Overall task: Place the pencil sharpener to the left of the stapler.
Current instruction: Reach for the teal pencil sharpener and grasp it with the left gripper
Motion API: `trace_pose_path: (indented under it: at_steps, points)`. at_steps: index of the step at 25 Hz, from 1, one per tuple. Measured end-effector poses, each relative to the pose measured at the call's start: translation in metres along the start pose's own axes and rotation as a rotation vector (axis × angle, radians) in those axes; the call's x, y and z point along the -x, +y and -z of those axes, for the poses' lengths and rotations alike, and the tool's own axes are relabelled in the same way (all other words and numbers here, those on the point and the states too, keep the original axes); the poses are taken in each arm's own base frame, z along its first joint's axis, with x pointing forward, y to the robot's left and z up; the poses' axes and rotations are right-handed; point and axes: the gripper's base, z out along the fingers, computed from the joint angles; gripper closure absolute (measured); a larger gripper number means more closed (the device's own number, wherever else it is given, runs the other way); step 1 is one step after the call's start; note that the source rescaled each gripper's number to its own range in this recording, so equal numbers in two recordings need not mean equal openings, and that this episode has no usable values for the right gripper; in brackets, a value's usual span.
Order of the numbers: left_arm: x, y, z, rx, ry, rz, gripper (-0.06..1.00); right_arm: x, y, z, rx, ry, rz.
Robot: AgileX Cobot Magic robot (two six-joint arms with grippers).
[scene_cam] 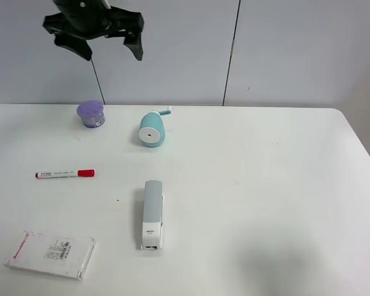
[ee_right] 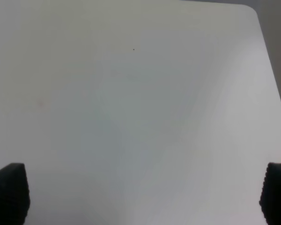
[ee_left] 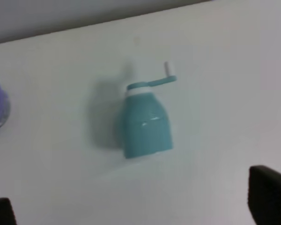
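1. Exterior high view: The pencil sharpener (scene_cam: 153,129) lies on its side near the far edge of the white table (scene_cam: 265,185), white face toward the camera and crank toward the wall. It is beyond the stapler (scene_cam: 152,213), roughly in line with it and well apart. A purple pot (scene_cam: 90,115) sits to its left; a red-capped marker (scene_cam: 65,174) and a white packet (scene_cam: 49,253) lie nearer the front left. The left gripper (scene_cam: 110,49) hangs high above the table, jaws spread wide and holding nothing.

2. Left wrist view: The pencil sharpener (ee_left: 145,126) lies below the left gripper (ee_left: 135,206), whose dark fingertips (ee_left: 269,194) show only at the frame's corners, far apart and empty. The barrel looks like hard, smooth, light plastic. Being rounded, it is likely to roll or slip. The safest hold appears to be across the middle of the teal body, clear of the thin crank, which could snap or twist.

3. Right wrist view: The right gripper (ee_right: 143,192) hovers over bare table, jaws wide and empty, with neither task object in sight.
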Motion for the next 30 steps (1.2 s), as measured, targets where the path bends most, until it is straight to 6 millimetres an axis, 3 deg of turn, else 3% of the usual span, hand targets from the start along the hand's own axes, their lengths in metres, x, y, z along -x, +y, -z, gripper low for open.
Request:
trace_pose_path:
  at_steps: [2,11,30]
  points:
    - [0.002,-0.007,-0.017,0.002,0.04,-0.008,-0.06,0.0,0.0,0.0,0.0,0.0,0.0]
    - [-0.008,-0.005,-0.096,0.051,0.198,0.064,-0.06,0.0,0.0,0.0,0.0,0.0,0.0]
    - [-0.021,-0.009,-0.178,-0.006,0.224,0.102,-0.06,0.0,0.0,0.0,0.0,0.0,0.0]
